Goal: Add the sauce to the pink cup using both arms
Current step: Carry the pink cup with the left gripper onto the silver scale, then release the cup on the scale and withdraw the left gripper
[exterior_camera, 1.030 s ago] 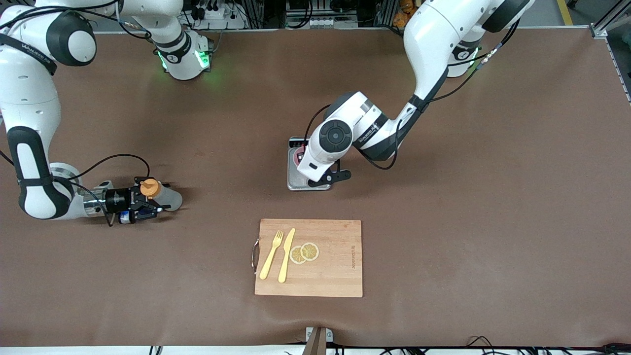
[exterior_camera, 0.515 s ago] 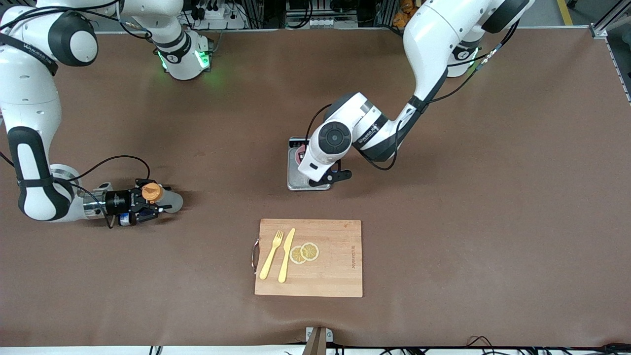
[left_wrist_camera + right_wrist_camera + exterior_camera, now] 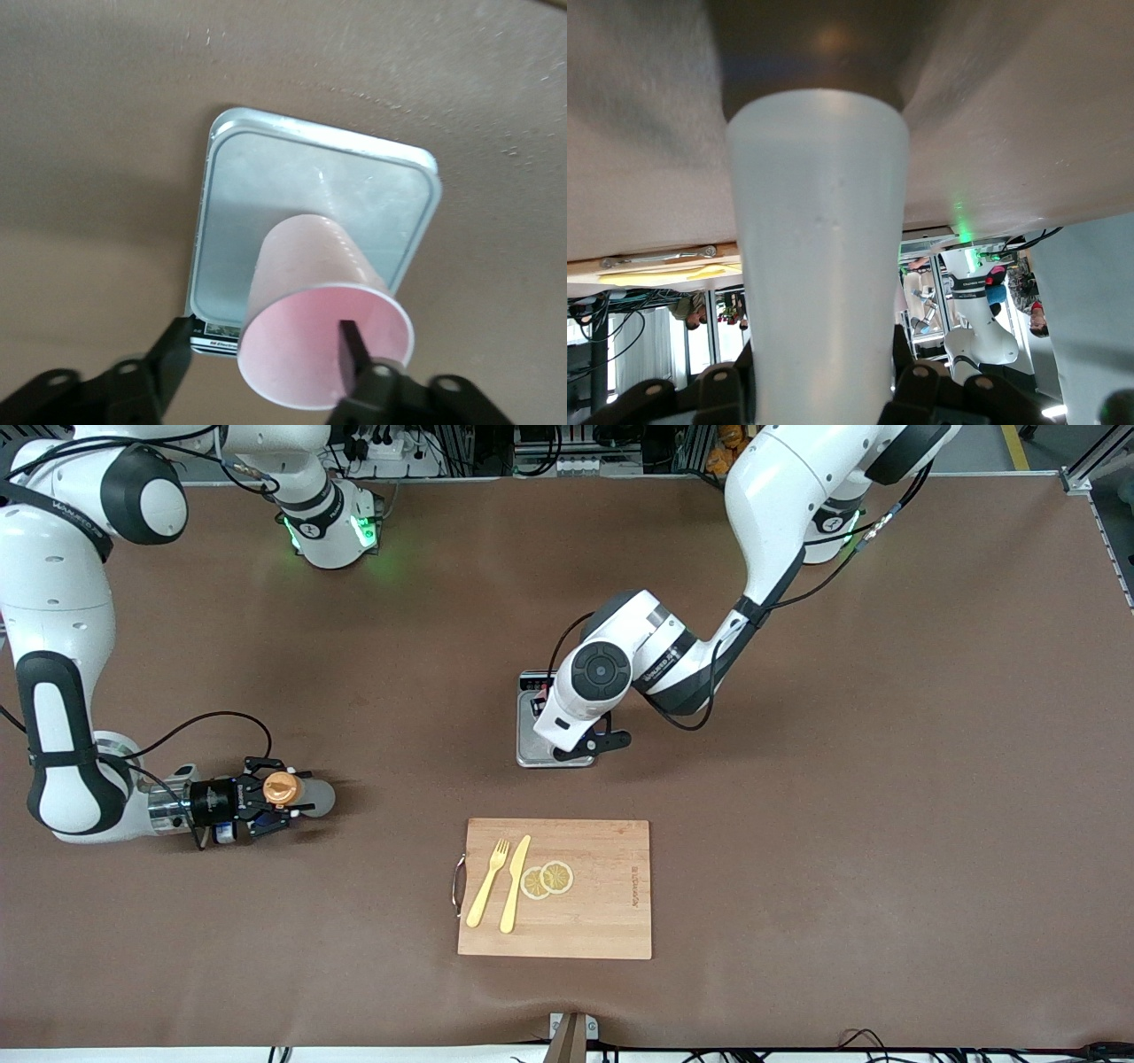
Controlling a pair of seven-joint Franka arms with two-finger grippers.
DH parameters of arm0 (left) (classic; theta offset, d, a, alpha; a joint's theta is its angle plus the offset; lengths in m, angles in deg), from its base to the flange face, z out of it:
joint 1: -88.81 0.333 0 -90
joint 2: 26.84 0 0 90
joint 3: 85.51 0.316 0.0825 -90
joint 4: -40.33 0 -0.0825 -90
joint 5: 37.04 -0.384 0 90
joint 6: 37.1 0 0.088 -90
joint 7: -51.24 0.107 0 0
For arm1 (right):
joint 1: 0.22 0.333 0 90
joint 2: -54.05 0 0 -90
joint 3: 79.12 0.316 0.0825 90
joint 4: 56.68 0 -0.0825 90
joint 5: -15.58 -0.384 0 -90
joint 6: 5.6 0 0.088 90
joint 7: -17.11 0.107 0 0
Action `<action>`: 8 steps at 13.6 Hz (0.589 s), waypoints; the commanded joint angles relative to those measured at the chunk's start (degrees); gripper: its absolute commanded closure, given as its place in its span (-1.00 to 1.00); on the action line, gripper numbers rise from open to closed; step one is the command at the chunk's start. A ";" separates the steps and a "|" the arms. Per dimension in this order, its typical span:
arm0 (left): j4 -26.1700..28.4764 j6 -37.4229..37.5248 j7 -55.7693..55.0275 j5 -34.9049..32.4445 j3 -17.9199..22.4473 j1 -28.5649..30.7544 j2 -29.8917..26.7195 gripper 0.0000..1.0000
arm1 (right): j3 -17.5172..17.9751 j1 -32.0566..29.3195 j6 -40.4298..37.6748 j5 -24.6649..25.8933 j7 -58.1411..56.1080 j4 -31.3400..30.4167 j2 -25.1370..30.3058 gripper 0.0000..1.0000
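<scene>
Hiding pink cup (image 3: 323,332) on scale (image 3: 536,746), left tool (image 3: 266,350) spread, right tool (image 3: 266,802) clasping sauce (image 3: 288,790).

Pale pink cup (image 3: 310,292), orange-capped bottle (image 3: 292,790)

Matt brown table (image 3: 797,779) covering, brushed steel scale plate (image 3: 292,204), translucent pale pink plastic cup (image 3: 306,292), frosted white plastic sauce bottle (image 3: 819,266) with orange cap, smooth wooden cutting board (image 3: 602,921), glossy white arm shells.
</scene>
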 commanded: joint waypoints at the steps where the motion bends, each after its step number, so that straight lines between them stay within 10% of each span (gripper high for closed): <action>1: 0.10 2.90 -0.46 -1.06 0.57 0.31 -4.05 -1.00 | -0.46 0.74 -0.39 0.74 1.47 0.47 0.73 0.09; 7: 0.19 8.35 0.32 -1.41 0.65 6.45 -12.84 -1.00 | -0.37 0.74 -0.39 0.57 0.68 0.47 0.56 0.28; 8: 0.19 8.44 0.50 -3.24 0.57 8.29 -13.90 -1.00 | -0.37 0.13 -0.39 0.39 0.07 0.47 -0.05 -0.49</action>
